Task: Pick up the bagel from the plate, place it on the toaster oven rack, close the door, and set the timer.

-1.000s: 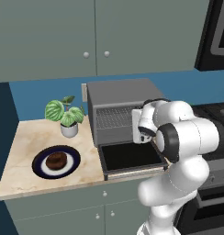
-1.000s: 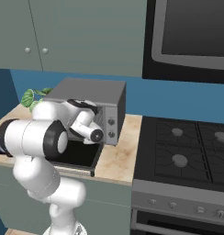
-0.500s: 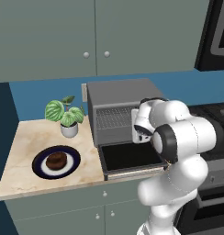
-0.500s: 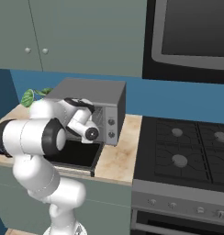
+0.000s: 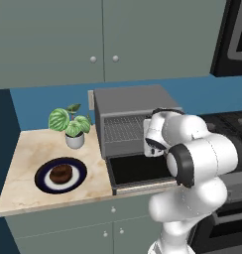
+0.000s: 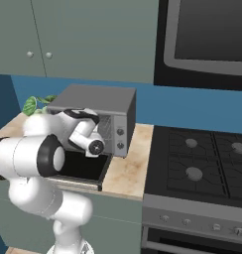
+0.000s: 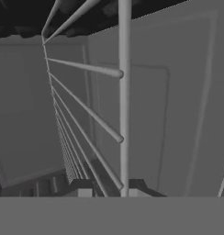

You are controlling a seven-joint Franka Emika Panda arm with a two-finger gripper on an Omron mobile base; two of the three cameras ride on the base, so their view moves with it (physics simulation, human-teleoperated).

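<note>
On the counter's far left, at about nine o'clock from the oven, sits the plate point(image 5: 76, 171), and the bagel point(image 5: 60, 173) lies on its white centre, untouched. Just behind it, toward twelve o'clock, a small plant point(image 5: 71, 122) stands in a white pot, touching nothing. Next along to the right is the oven point(image 5: 130, 104), boxy and grey, with its door point(image 5: 138, 168) dropped flat open toward the counter's front edge, dark glass facing up. Inside the cavity the rack point(image 5: 122, 128) shows as a silver wire grid. The white arm bends in from the three o'clock side of the door, its hand at the mouth of the oven, right at the rack's front. From the hand's own camera, the gripper point(image 7: 109, 190) has its two dark tips apart on either side of the rack's front bar point(image 7: 124, 92), which runs straight up between them; the jaws are open around that bar. From the right side the oven's control panel point(image 6: 121, 134) with two knobs faces out, and further right, at three o'clock, lies the black stove point(image 6: 202, 163)
</note>
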